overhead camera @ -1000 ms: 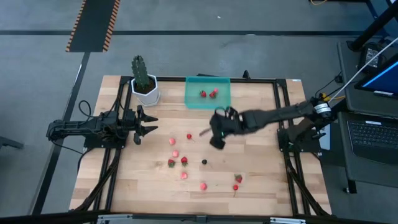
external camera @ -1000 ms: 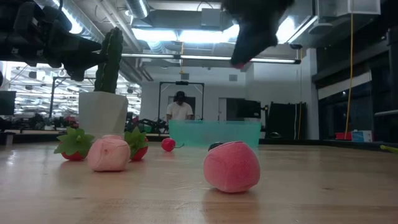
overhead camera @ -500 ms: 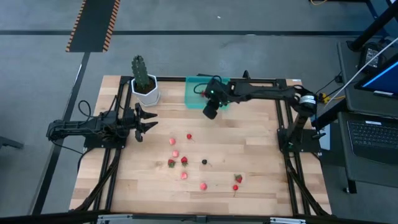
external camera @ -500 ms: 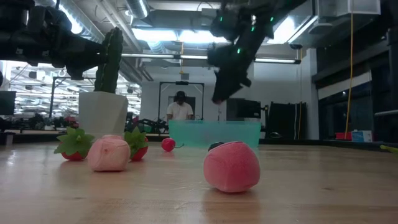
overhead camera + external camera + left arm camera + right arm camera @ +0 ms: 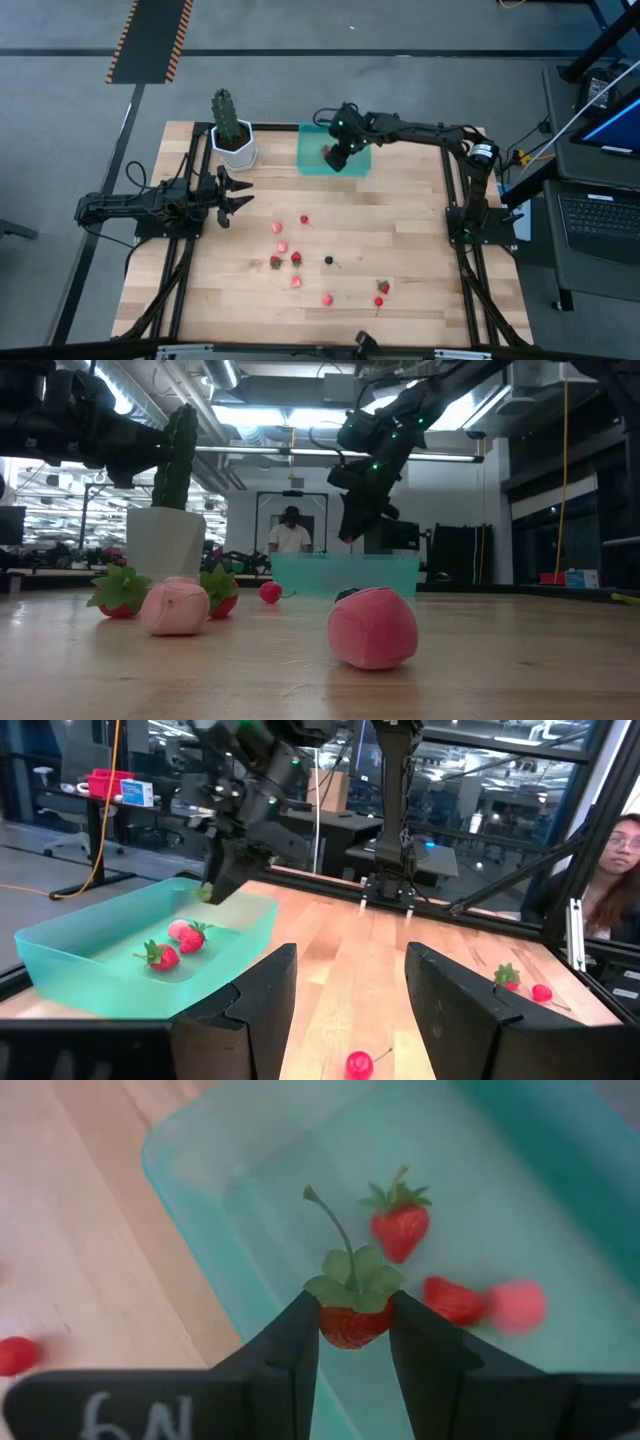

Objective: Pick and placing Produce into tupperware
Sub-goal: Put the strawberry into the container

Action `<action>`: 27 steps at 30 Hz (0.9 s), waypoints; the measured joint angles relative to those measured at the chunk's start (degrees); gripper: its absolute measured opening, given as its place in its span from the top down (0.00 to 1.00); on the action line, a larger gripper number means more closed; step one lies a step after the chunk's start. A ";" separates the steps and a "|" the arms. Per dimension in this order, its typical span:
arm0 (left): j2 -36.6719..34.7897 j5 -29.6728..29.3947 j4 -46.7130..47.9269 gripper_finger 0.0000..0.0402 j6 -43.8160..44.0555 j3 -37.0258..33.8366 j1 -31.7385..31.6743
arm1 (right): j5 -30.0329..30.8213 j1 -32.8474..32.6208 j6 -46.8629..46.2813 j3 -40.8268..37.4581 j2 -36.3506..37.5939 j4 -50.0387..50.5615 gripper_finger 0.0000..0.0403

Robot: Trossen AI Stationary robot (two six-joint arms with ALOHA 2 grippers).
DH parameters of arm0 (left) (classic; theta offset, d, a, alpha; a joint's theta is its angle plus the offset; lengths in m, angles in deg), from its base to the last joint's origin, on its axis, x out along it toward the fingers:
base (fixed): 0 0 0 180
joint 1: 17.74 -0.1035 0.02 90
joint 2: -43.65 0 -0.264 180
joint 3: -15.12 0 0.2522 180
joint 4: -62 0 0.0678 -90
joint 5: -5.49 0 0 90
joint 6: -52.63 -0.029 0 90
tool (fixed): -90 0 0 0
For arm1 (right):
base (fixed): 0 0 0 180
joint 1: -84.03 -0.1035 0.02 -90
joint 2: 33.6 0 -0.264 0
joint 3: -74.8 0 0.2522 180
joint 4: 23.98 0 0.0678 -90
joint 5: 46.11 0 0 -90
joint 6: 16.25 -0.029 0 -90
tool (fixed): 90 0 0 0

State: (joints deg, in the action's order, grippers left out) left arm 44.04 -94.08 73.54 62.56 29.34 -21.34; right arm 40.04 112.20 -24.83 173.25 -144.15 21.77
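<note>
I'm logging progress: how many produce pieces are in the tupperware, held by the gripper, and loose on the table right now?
In the tupperware: 3 placed berries
In the right gripper: 1 held strawberry
Loose on the table: 9 red or pink pieces
Loose on the table: 1 dark berry
Total: 14

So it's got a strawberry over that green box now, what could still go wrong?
Two things, perhaps. The right hand pinches the strawberry only by its lower part, so it might slip early. It also hangs near the tupperware's front wall rather than mid-box, so a dropped berry could bounce off the rim onto the table. The left hand waits open, well clear.
</note>
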 joint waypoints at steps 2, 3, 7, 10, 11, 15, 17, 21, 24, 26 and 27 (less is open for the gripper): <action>0.00 -0.30 -0.02 0.55 -0.01 0.01 0.01 | -3.62 1.46 0.29 1.67 -1.95 0.93 0.73; 0.00 -0.43 -0.13 0.55 -0.02 0.01 -0.01 | -4.91 2.19 0.91 2.43 -3.05 1.49 0.73; 0.00 -0.63 -0.99 0.55 -0.46 0.01 0.01 | -6.06 5.11 1.88 6.23 -7.47 5.77 0.73; 0.00 -0.65 -1.14 0.55 -0.49 0.01 0.01 | -6.23 6.69 2.95 9.89 -9.94 9.00 0.73; 0.00 -0.65 -1.14 0.55 -0.68 0.01 -0.01 | -6.20 7.00 3.03 11.05 -10.74 9.55 0.73; 0.00 -0.65 -1.20 0.55 -2.67 0.01 -0.01 | -7.18 7.26 4.64 14.75 -13.81 10.67 0.73; 0.00 -0.65 -1.20 0.55 -2.97 0.01 0.00 | -8.59 7.26 5.39 16.02 -15.00 10.99 0.73; 0.00 -0.65 -1.20 0.55 -2.95 0.01 -0.01 | -9.39 7.37 6.06 17.10 -15.84 12.30 0.73; 0.00 -0.65 -1.22 0.55 -3.04 0.01 -0.01 | -9.39 7.67 6.08 17.28 -15.84 12.93 0.73; 0.00 -0.65 -1.22 0.55 -3.02 0.01 0.00 | -9.37 7.82 6.08 17.26 -15.84 14.28 0.73; 0.00 -0.65 -1.22 0.55 -3.03 0.01 0.00 | -9.37 7.90 6.08 17.26 -15.84 14.67 0.73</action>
State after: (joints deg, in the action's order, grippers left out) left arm 44.04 -94.73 72.32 59.53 29.35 -21.34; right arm 30.67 120.10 -18.75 190.51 -159.99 36.44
